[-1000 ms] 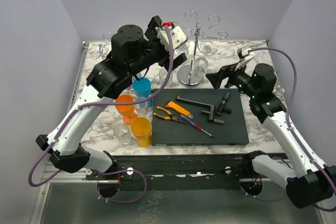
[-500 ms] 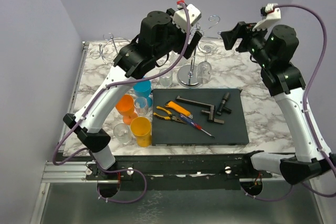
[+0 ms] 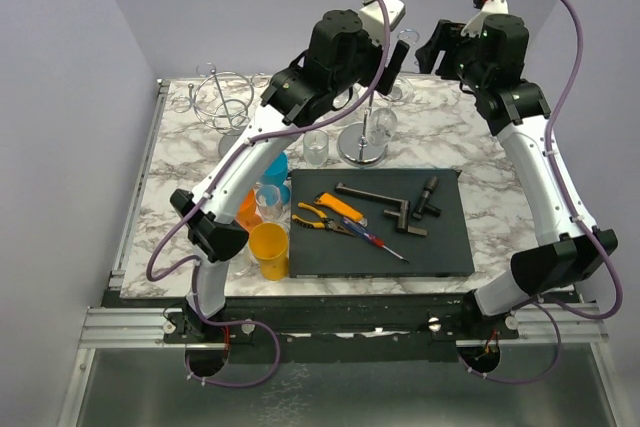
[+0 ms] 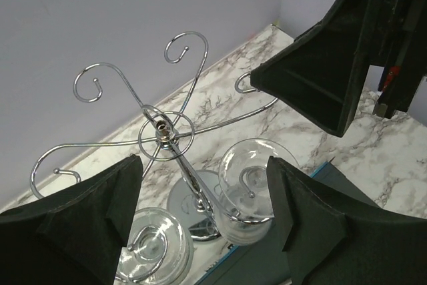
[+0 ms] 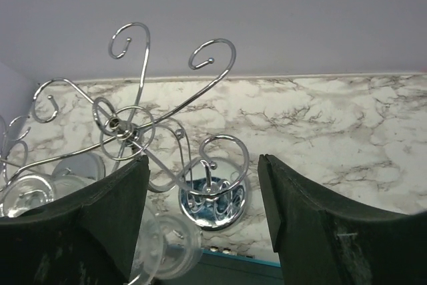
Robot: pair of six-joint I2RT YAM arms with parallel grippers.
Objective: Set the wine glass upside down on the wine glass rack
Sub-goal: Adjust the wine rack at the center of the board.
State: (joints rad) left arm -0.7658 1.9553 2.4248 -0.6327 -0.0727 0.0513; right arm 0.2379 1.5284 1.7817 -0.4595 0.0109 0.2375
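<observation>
- Your left gripper (image 4: 203, 188) is spread wide and empty, poised above the hub of the wine glass rack (image 4: 162, 135).
- Your right gripper (image 5: 203, 165) is also spread, holding nothing.
- The wine glass (image 4: 248, 171) seems to hang foot-up from a hook, though clear glass against chrome hides the seating.
- Both sit high, probably to clear the wire arms.

Both wrist views close above rack (image 4: 162, 129)
</observation>
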